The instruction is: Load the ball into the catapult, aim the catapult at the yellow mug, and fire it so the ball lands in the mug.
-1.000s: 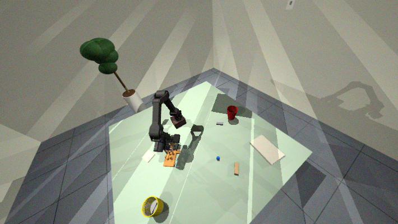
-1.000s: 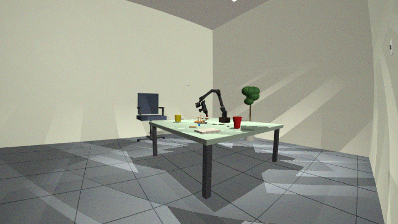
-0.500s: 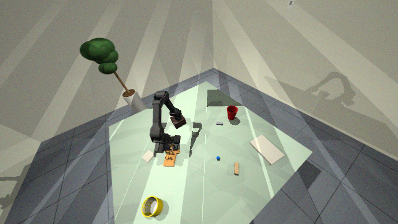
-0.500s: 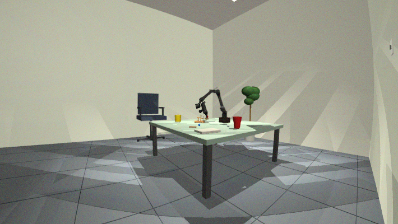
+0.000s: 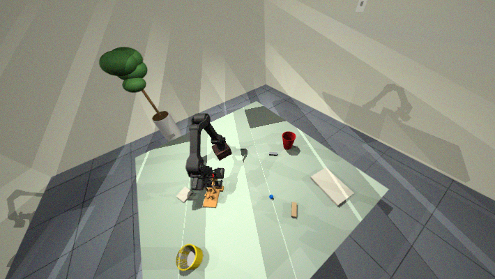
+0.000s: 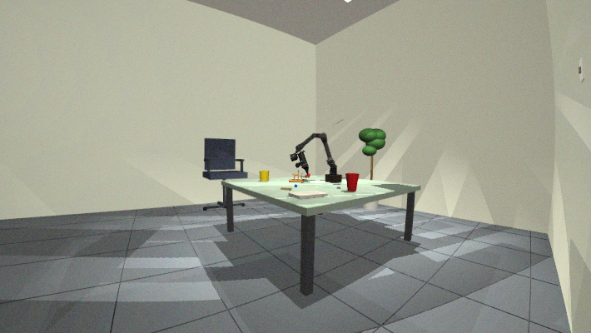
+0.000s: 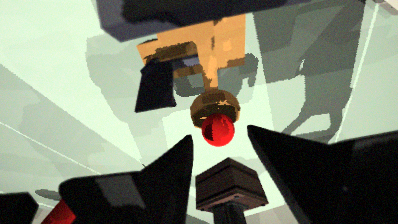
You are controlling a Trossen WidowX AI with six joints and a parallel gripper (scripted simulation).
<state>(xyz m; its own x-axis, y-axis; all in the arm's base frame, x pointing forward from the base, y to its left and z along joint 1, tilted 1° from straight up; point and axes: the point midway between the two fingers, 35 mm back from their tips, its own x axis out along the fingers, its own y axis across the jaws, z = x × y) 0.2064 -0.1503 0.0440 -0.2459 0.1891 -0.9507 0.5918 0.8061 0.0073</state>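
The orange wooden catapult [image 5: 210, 200] [image 7: 232, 40] stands on the table beside the arm's wrist. The red ball [image 7: 218, 131] [image 6: 309, 175] is at the rim of the catapult's round cup [image 7: 215, 100], overlapping it in the wrist view; whether it rests inside cannot be told. My gripper [image 7: 219, 134] is open, with a gap between each fingertip and the ball. In the top view the wrist partly hides the ball and the cup. The yellow mug [image 5: 199, 259] [image 6: 264, 176] stands upright near the table edge, away from the catapult.
A red cup [image 5: 288, 141] [image 6: 352, 182], a blue ball [image 5: 271, 197] [image 6: 295, 186], a wooden block [image 5: 294, 210], a pale slab [image 5: 332, 186] [image 6: 308, 194] and a small grey piece [image 5: 273, 153] are on the table. A small pale square [image 5: 183, 194] lies beside the catapult.
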